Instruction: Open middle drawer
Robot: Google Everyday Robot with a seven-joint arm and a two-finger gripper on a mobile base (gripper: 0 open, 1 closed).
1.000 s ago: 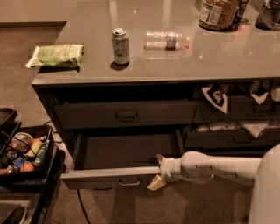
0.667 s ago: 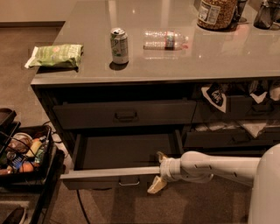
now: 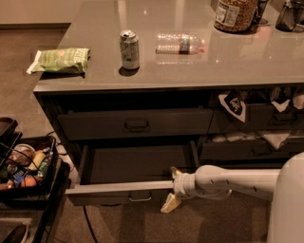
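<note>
The middle drawer (image 3: 135,163) is pulled out from the dark-grey cabinet, and its dark inside shows. Its front panel (image 3: 114,189) faces down and toward me, with a small pull handle (image 3: 140,197) at its centre. My gripper (image 3: 172,187) is at the right end of that front panel. One fingertip (image 3: 175,171) is above the panel edge and the other (image 3: 169,203) is below it, so the fingers are spread apart. The white arm (image 3: 232,180) reaches in from the right.
The top drawer (image 3: 137,124) above is closed. On the counter (image 3: 190,71) are a can (image 3: 129,49), a green bag (image 3: 61,59), a lying bottle (image 3: 179,43) and a jar (image 3: 236,13). A black cart (image 3: 26,171) with items stands at the left. The right-hand drawers (image 3: 251,149) hold clutter.
</note>
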